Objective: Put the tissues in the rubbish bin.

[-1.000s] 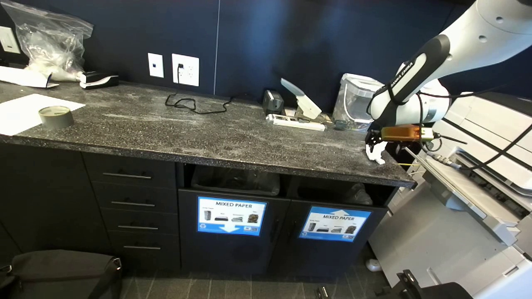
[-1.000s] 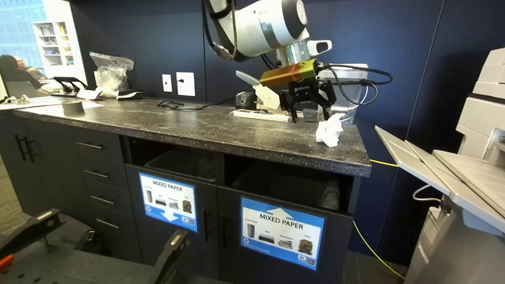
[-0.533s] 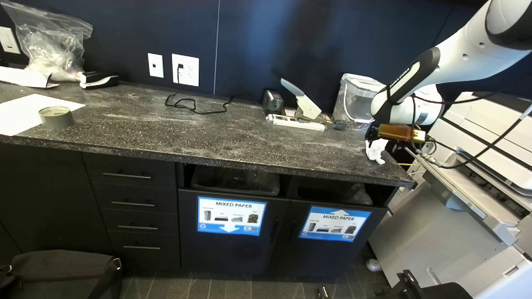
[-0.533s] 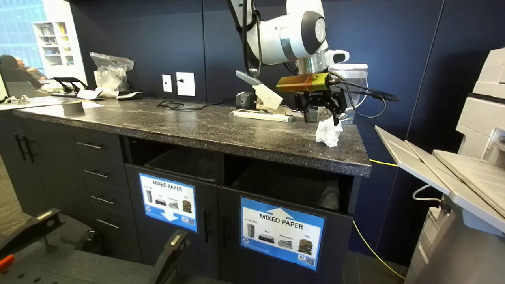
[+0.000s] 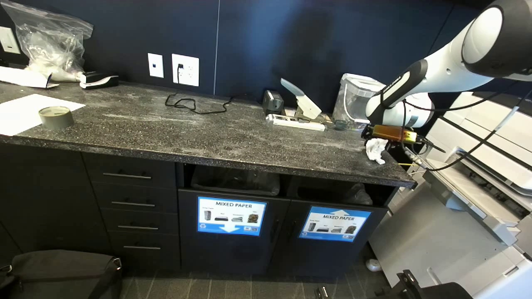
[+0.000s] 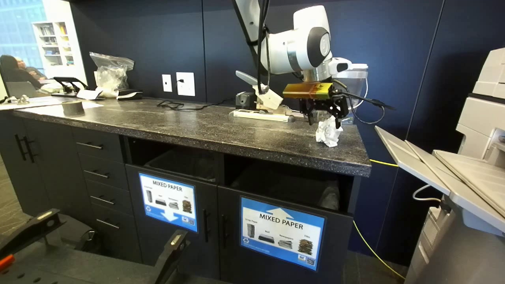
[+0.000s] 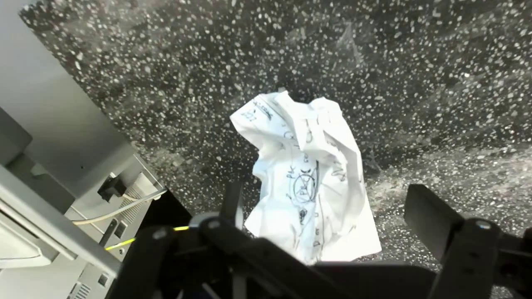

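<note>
One crumpled white tissue [image 7: 307,166] with pen marks lies on the dark speckled counter near its right end, seen in both exterior views as a white wad [image 5: 376,150]. My gripper [image 6: 324,121] hovers low over it, fingers pointing down. In the wrist view the gripper [image 7: 326,207] is open, with a right finger [image 7: 428,216] well apart from the wad and the left one nearer its edge. Whether a finger touches it, I cannot tell. Below the counter, the rubbish bin [image 6: 335,240] has a dark slot above a blue-and-white labelled panel. A similar labelled compartment [image 5: 191,245] adjoins it.
Behind the gripper stand a translucent bucket [image 5: 353,99] and a stapler [image 6: 268,96]. A grey printer [image 5: 444,232] sits just past the counter's right end. Tape [image 5: 56,117], paper [image 5: 20,110] and a plastic bag [image 6: 112,75] are at the far left.
In an exterior view my gripper has come down and to the right, closer to the tissue. The tissue has stayed where it was and the jaws have stayed open.
</note>
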Robot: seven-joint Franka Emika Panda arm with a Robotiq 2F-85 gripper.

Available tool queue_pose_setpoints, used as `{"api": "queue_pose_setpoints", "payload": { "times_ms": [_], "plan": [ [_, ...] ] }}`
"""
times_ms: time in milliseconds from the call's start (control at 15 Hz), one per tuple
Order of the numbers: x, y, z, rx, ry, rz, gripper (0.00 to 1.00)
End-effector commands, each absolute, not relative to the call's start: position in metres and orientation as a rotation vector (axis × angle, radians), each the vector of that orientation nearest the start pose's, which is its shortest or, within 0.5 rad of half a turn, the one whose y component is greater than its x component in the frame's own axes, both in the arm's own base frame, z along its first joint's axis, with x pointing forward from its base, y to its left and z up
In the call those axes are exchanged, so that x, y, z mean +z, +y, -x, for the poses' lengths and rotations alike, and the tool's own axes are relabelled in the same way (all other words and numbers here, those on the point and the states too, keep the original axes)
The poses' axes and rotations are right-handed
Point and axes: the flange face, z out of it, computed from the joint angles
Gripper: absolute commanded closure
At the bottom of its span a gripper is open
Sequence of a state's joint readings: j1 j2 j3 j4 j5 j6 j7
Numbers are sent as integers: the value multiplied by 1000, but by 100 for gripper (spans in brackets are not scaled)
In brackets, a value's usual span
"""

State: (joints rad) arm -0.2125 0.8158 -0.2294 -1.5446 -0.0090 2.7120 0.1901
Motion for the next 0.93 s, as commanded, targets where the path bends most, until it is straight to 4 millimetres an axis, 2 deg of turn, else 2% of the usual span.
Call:
{"api": "queue_pose_setpoints", "payload": {
  "times_ms": [0,267,333,400,867],
  "plan": [
    [206,-298,-697,-591,859,3176,0],
    [192,-308,-701,-567,869,3185,0],
    [190,-310,-702,-565,870,3186,6],
    [187,-312,-702,-559,873,3190,26],
    [178,-313,-710,-513,853,3207,80]
  ]
}}
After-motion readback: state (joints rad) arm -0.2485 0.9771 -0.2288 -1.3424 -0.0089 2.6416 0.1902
